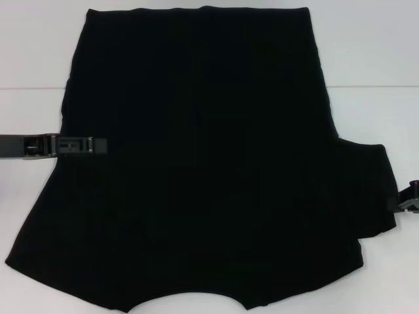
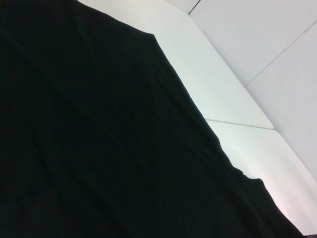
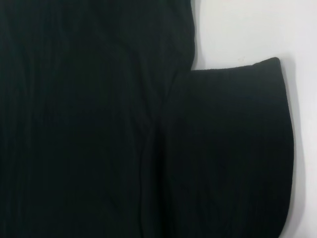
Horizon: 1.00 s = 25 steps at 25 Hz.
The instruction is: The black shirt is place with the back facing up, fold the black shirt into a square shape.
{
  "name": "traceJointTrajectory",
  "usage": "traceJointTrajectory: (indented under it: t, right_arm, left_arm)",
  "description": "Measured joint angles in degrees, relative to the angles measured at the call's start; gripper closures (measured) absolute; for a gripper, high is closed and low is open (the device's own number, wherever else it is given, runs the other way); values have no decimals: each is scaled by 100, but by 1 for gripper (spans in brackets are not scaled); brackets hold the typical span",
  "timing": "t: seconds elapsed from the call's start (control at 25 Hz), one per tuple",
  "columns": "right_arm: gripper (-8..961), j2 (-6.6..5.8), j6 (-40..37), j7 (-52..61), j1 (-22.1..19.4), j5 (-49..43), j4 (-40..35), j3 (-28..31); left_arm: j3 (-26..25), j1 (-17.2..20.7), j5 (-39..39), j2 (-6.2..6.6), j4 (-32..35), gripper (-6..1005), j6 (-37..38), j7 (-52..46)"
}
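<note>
The black shirt [image 1: 203,163] lies spread flat on the white table [image 1: 33,52], plain side up, with its neck opening at the near edge and its hem at the far edge. One short sleeve [image 1: 370,190] sticks out on the right. My left gripper [image 1: 91,145] reaches in from the left and rests over the shirt's left edge. At the far right, my right gripper [image 1: 409,198] is with its fingertips over the sleeve's end and only partly in view. The left wrist view shows the shirt [image 2: 99,148] close up; the right wrist view shows the sleeve [image 3: 233,148].
Bare white table [image 1: 373,59] shows on both sides of the shirt and beyond the hem. A seam line [image 2: 242,124] crosses the table surface.
</note>
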Motion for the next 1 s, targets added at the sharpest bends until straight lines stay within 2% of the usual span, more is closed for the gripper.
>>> traceJointTrajectory:
  t: [0.28, 0.52, 1.0]
  right_arm:
    - [950, -36, 13, 13, -43, 2, -86, 25]
    - [954, -119, 270, 0, -146, 30, -431, 247]
    - [953, -150, 146, -14, 72, 369, -609, 378]
  left_arm:
    - [0, 0, -46, 1, 11, 304, 31, -1]
    - [0, 16, -125, 1, 31, 304, 56, -18]
    - [-9, 93, -485, 1, 14, 307, 84, -7]
